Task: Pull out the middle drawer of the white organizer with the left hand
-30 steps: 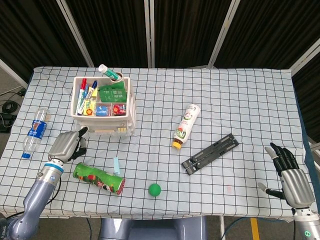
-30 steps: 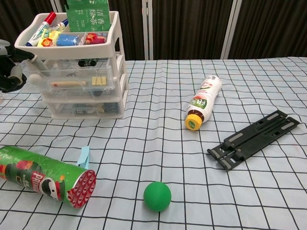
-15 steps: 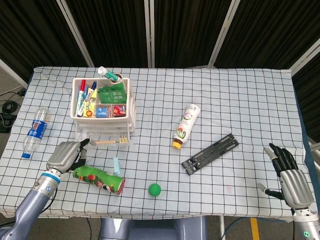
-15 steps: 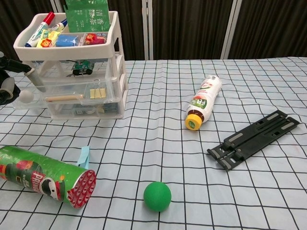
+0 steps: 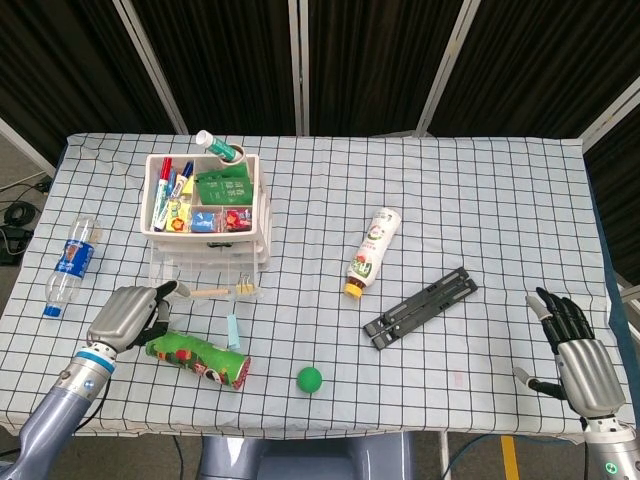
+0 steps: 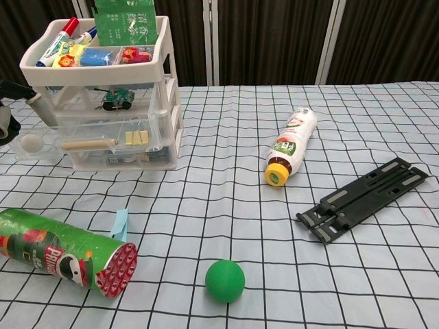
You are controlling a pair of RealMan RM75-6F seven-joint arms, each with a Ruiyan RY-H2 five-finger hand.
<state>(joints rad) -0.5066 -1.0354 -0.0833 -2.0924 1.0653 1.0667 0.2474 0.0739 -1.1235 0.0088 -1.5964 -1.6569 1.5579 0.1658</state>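
Observation:
The white organizer (image 5: 263,212) (image 6: 167,75) stands at the table's back left, its top tray full of markers and packets. Its clear middle drawer (image 5: 214,289) (image 6: 103,142) is slid well out toward the table's front edge, showing a wooden stick and binder clips inside. My left hand (image 5: 126,314) (image 6: 5,118) is at the drawer's front left corner, fingers curled, with fingertips (image 6: 38,107) hooked on the drawer front. The exact grip is partly hidden. My right hand (image 5: 582,362) hovers at the front right corner with fingers spread, holding nothing.
A green snack can (image 5: 197,358) (image 6: 62,252) lies just in front of the left hand, with a blue clip (image 5: 232,330) beside it. A green ball (image 5: 309,378), a white bottle (image 5: 373,251), a black folding stand (image 5: 420,306) and a water bottle (image 5: 68,266) also lie on the table.
My left hand has drawn back toward the table's front edge, and the middle drawer has slid out of the organizer with it. The right hand has hardly moved.

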